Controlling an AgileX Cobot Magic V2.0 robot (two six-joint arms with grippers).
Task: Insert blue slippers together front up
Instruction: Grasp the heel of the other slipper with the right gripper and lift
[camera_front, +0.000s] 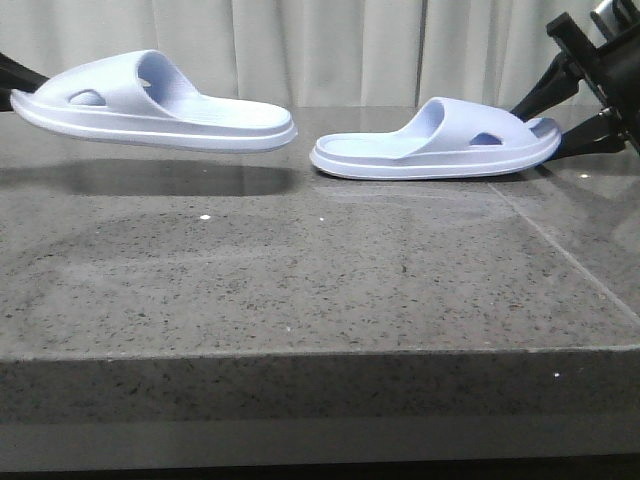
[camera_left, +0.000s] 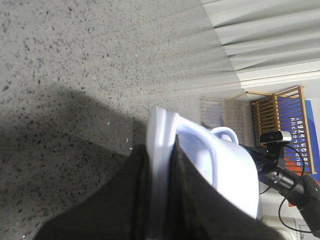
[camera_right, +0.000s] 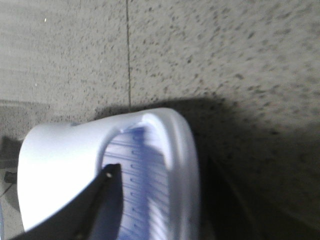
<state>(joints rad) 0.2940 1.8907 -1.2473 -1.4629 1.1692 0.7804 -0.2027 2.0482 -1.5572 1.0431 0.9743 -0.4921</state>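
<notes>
In the front view I hold one of the blue slippers, the left slipper (camera_front: 150, 100), lifted clear of the stone table (camera_front: 300, 290) in the upper left of the frame; its sole is roughly level, its toe end points to the left edge and its heel end toward the centre, with a dark shadow spread on the tabletop below it. My left gripper (camera_left: 159, 200) is pinched narrow on that slipper's toe-end rim: in the left wrist view two dark fingers (camera_left: 125, 200) press either side of the pale sole edge, the strap bulging beyond them. In the front view only a dark sliver of that arm shows at the far left edge. The right slipper (camera_front: 440, 145) sits in the upper right centre of the front view, its sole resting on the table or barely off it; I cannot tell which. Its heel faces the other slipper's heel, the two close but apart. My right gripper (camera_front: 560, 125) reaches in from the upper right corner to that slipper's toe end. In the right wrist view one dark finger (camera_right: 100, 195) lies inside the slipper, on the ribbed footbed under the strap, so I appear clamped on the right slipper (camera_right: 150, 165), though the second finger is hidden. Pale curtains (camera_front: 330, 50) hang behind the table.
</notes>
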